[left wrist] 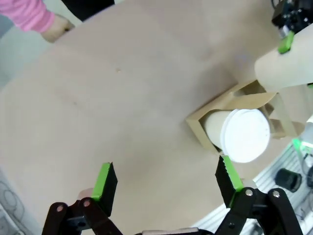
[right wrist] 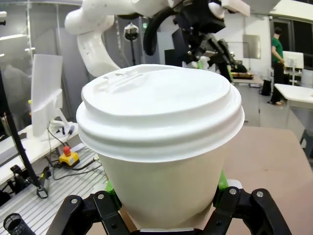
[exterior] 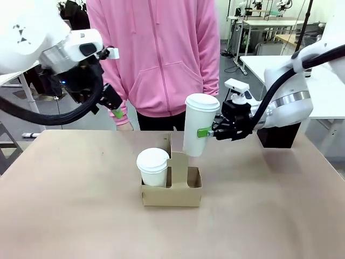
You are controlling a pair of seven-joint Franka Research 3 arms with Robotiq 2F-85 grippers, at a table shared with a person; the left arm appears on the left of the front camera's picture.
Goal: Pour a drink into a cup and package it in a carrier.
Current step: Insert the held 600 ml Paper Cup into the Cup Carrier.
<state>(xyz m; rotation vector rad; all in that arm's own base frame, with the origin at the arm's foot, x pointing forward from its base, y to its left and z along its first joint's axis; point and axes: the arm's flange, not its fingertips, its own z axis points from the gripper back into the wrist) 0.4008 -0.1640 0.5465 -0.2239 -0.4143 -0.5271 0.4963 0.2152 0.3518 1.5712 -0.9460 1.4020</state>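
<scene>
The carrier point(exterior: 171, 190) on the desk point(exterior: 64, 205) awaits the lidded cup point(exterior: 198, 127) clamped in the right tool point(exterior: 211, 131), next lowering into its empty hole; left tool point(exterior: 111, 104) gapes idle.

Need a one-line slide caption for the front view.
Right gripper holds a lidded white cup above the carrier's empty hole; another lidded cup fills the other.

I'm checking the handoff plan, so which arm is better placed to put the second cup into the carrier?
Right: the right gripper holds the lidded cup just above the carrier's empty hole. The left gripper hangs open, well off.
</scene>
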